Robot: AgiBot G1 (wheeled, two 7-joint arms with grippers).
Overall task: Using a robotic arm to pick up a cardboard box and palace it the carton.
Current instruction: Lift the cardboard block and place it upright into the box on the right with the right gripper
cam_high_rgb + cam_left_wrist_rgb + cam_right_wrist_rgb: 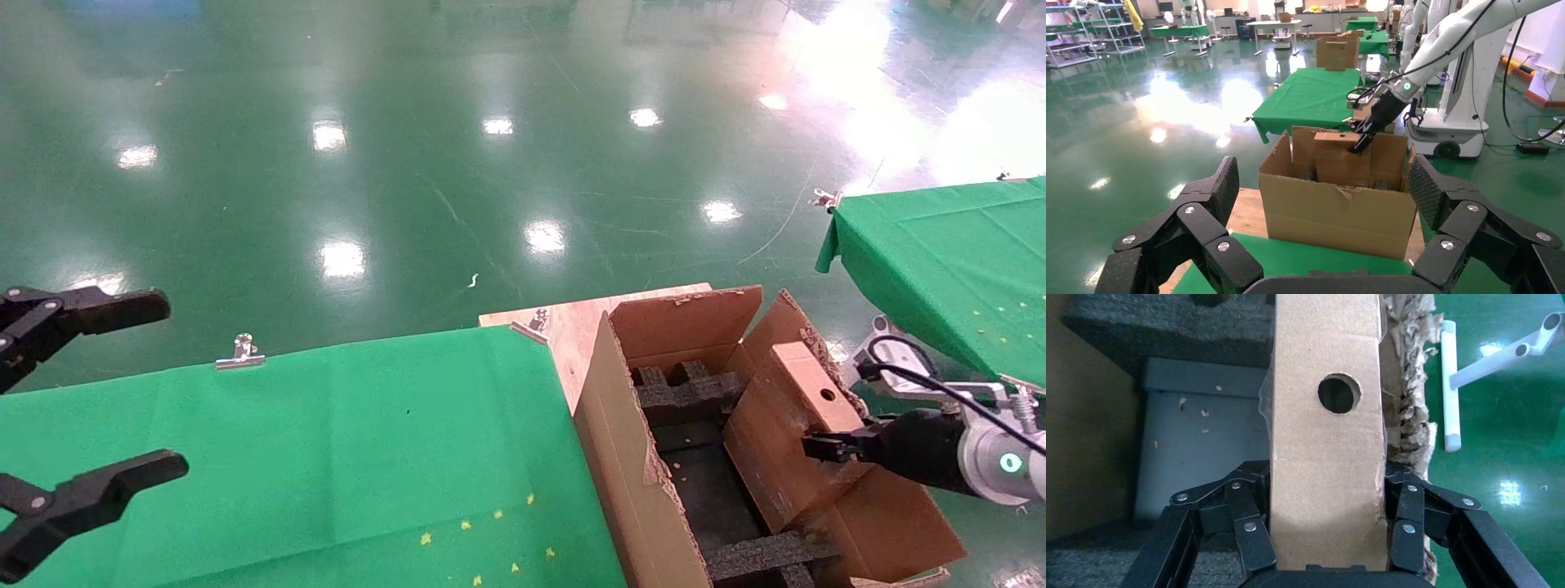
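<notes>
Cardboard box [1327,447] (base hidden) in right tool [1324,536]

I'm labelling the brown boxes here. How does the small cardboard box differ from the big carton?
The cardboard box is small, closed, with one round hole, clamped in the right gripper. The carton is far larger, open-topped with ragged flaps, holding black foam. Both are brown cardboard.
</notes>
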